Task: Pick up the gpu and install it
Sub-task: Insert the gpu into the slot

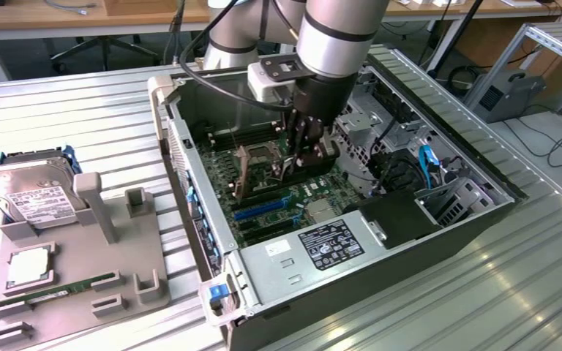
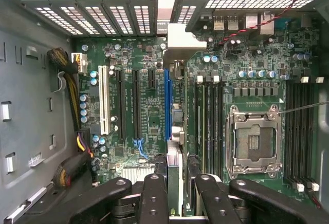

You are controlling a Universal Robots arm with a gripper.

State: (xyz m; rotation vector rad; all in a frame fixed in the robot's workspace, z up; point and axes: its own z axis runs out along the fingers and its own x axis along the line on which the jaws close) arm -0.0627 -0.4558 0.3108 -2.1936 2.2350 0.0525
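- Tool (image 2: 180, 190) was down inside the open PC case (image 1: 456, 227), pinched on the gpu (image 2: 174, 165), one finger on each face of the card.
- In the wrist view the gpu hung edge-on, lined up along the long blue slot (image 2: 167, 100) on the motherboard (image 2: 149, 126). Its silver bracket (image 2: 180, 41) sat just beside the rear slot openings (image 2: 121, 18).
- Couldn't tell whether the edge connector was already in the slot or just above it.
- Handling, my read: stiff flat board and fairly light, but fragile. The fan cooler and solder side shouldn't take squeeze load.
- A grip across the faces near the top edge looked right. It left the connector edge and bracket free.
- CPU socket (image 2: 254, 142) was close by, so a tilted card risked a snag.
- Hard drive (image 1: 27, 190) and RAM stick (image 1: 42, 292) sat untouched on the grey fixture (image 1: 85, 248), well apart on the surface (image 1: 85, 110).
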